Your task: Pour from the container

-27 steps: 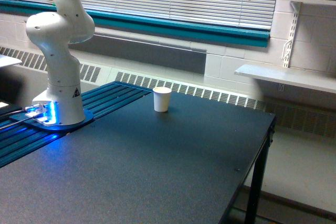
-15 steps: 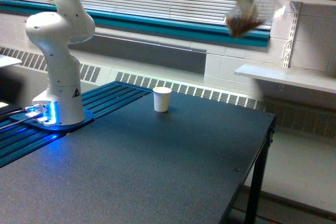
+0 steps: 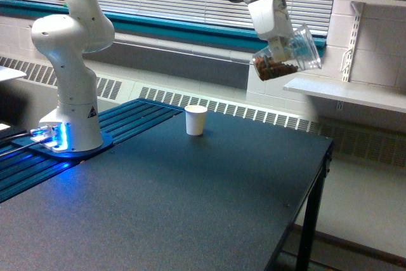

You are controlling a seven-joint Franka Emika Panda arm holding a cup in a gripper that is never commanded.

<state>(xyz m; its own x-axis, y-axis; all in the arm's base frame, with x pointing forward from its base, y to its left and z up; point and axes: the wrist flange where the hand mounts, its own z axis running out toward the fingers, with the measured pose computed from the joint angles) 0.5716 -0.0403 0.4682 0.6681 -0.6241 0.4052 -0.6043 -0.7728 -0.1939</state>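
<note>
The gripper (image 3: 277,44) is clamped on the container (image 3: 285,57), held tilted high above the table (image 3: 209,195) and well to the exterior view's right of the white cup (image 3: 195,120), its brown bits inside, so pouring seems not yet begun

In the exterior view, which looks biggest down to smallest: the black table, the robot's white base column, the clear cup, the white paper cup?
1. Black table
2. White base column
3. Clear cup
4. White paper cup.
</note>
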